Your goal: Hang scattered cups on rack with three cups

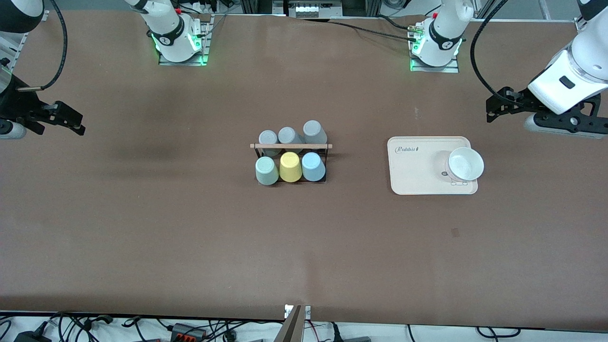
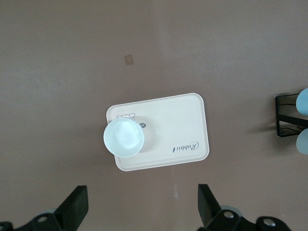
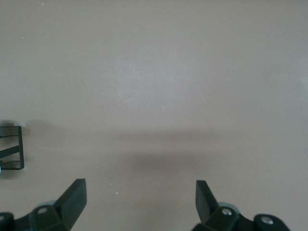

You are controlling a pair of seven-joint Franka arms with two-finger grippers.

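In the front view the mint-green cup and light blue cup sit on the rack at the table's middle, while in the wrist views the left gripper hangs spread and empty near the beige tray and the right gripper hangs likewise over bare table, so a careless reach could, I think, knock the cups off.

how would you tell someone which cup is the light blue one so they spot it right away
Find the black wire rack with a wooden rod along its top, mid-table. Six cups sit upside down on it in two rows; take the row nearer the front camera. The light blue cup is at the left arm's end of that row, beside the yellow cup; the mint-green cup is at the other end.
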